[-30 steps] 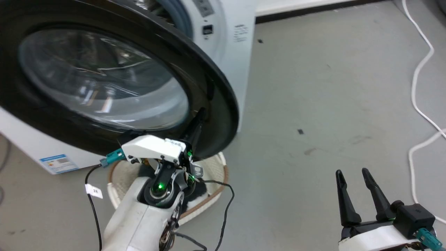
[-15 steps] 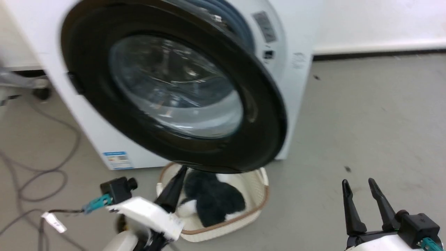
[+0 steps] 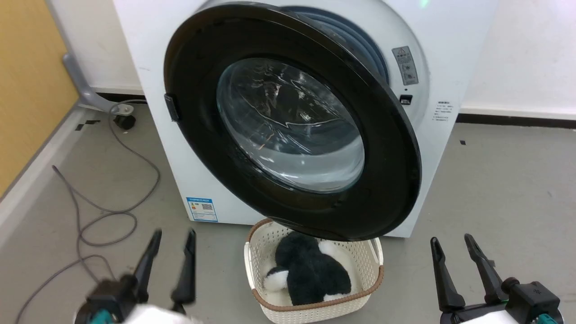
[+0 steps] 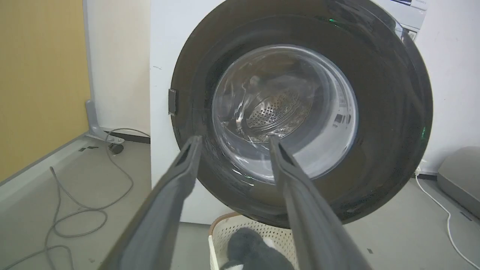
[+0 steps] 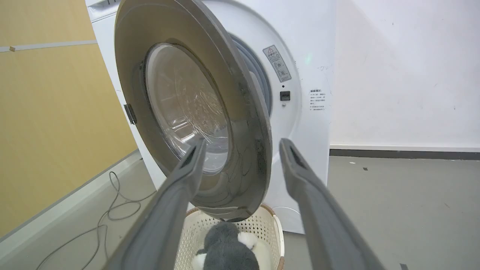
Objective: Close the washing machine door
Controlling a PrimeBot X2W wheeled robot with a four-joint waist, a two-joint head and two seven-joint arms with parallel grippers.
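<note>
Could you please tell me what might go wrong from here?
The round black-rimmed glass door of the white washing machine hangs ajar, and the open left end effector and right end effector stand apart from it: a weak push may leave it unlatched. The cream perforated basket sits under the door's lower edge; a low arm might knock it.

One washing machine (image 3: 454, 36), one door (image 3: 288, 121), one basket (image 3: 315, 314) at six o'clock, one plush toy (image 3: 310, 272), two cables (image 3: 159, 174), plus left gripper (image 3: 175, 234) and right gripper (image 3: 451, 240).
</note>
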